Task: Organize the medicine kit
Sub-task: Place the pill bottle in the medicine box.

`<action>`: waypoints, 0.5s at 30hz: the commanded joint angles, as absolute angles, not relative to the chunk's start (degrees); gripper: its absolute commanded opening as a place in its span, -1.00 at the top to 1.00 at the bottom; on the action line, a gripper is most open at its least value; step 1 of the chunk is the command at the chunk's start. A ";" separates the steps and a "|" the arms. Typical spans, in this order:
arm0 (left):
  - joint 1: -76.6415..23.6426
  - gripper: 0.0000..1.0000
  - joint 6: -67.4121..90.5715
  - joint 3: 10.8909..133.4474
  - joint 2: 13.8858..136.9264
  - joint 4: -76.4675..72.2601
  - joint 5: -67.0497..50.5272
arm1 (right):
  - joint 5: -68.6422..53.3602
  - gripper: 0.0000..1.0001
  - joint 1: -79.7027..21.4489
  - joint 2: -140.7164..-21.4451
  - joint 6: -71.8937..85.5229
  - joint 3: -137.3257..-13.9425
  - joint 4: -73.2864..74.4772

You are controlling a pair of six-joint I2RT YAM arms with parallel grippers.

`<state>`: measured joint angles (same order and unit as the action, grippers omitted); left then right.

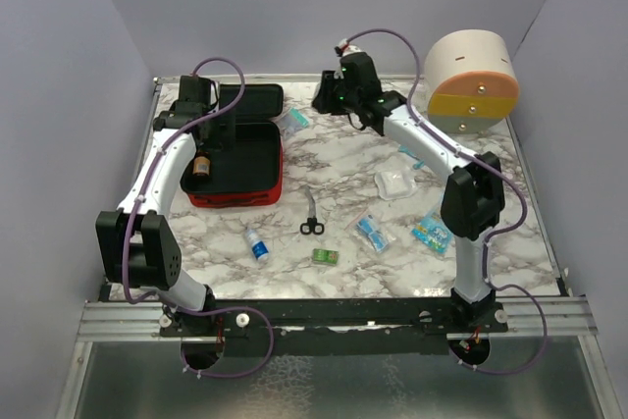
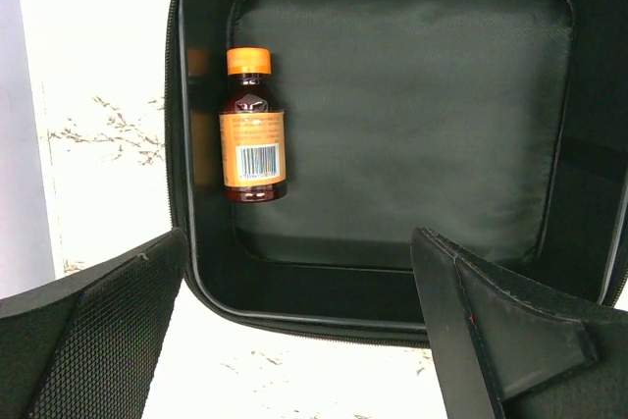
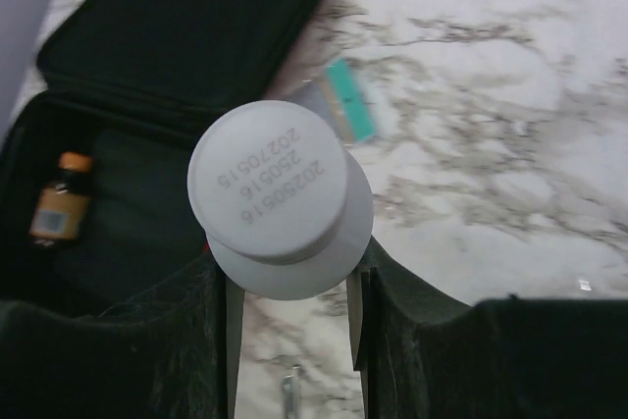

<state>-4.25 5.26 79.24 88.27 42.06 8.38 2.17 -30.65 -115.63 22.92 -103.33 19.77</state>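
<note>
The red medicine kit (image 1: 270, 188) lies open at the left, black inside, its lid (image 1: 257, 98) flat behind it. An amber bottle with an orange cap (image 1: 201, 165) lies in its left side, also in the left wrist view (image 2: 252, 125). My left gripper (image 1: 206, 134) hovers open and empty over the kit's edge (image 2: 294, 313). My right gripper (image 1: 324, 97) is raised just right of the lid and shut on a white round bottle (image 3: 280, 193), whose date-printed base faces the camera. The kit (image 3: 177, 36) and the amber bottle (image 3: 59, 198) show beyond it.
A round cream-orange-yellow drawer container (image 1: 471, 80) stands back right. On the marble lie scissors (image 1: 311, 218), a small blue-capped bottle (image 1: 257, 244), a green box (image 1: 326, 256), blue packets (image 1: 373, 233) (image 1: 432, 233), a white packet (image 1: 395, 183) and a teal-edged packet (image 3: 348, 100).
</note>
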 commanded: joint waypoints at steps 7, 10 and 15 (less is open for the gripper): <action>-2.70 -0.98 7.60 83.83 85.64 43.08 15.83 | -9.39 0.99 -41.55 -126.96 31.67 -119.04 27.50; -1.03 -0.98 7.82 83.10 83.19 42.82 17.43 | -10.38 0.99 -43.43 -131.00 32.08 -124.22 29.22; 0.42 -0.98 8.04 81.39 79.40 42.56 18.85 | -12.46 0.99 -45.61 -137.21 32.94 -131.03 31.05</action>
<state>-0.54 7.05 81.97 83.92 42.57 15.40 -8.86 -44.42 -134.39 31.16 -125.43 29.23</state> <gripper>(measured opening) 0.991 0.388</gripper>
